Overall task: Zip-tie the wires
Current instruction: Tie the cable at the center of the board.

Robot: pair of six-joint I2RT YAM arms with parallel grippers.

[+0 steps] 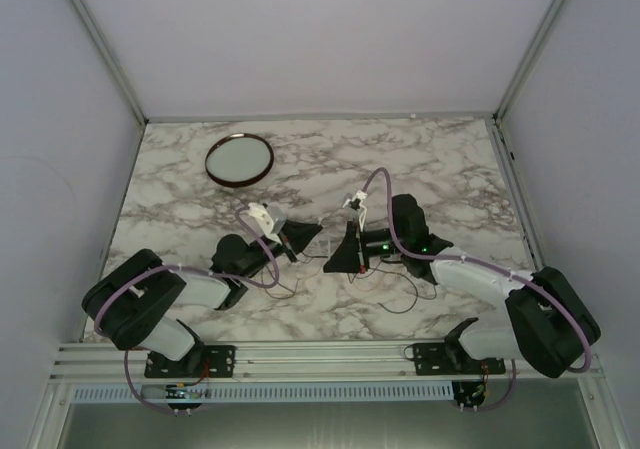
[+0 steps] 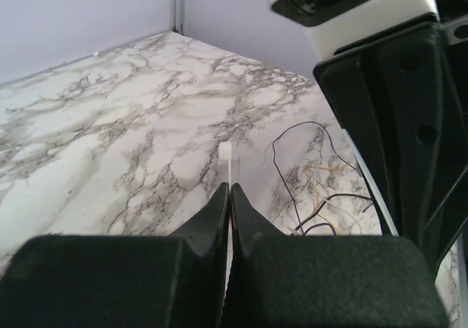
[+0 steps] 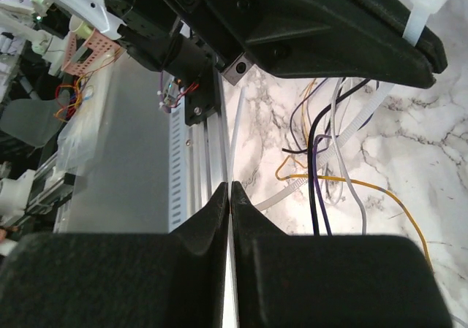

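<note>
- Marble tabletop (image 1: 200, 209) carries everything. Both arms meet near its middle, and a round dark-rimmed dish (image 1: 239, 160) sits toward the far left corner.
- Left gripper (image 2: 228, 189): I see its fingers pressed together on the zip tie (image 2: 226, 153), whose white squared end pokes out just beyond the tips.
- Right gripper (image 3: 230, 189): its fingers are also together, pinching a thin white strip (image 3: 235, 127) that runs on past the tips. I cannot tell whether it belongs to the same tie.
- Wires (image 3: 322, 160): black, purple, white and yellow strands lie in loose loops on the marble between and under the two grippers, toward the near edge. A ribbed white band (image 3: 351, 134) crosses under them.
</note>
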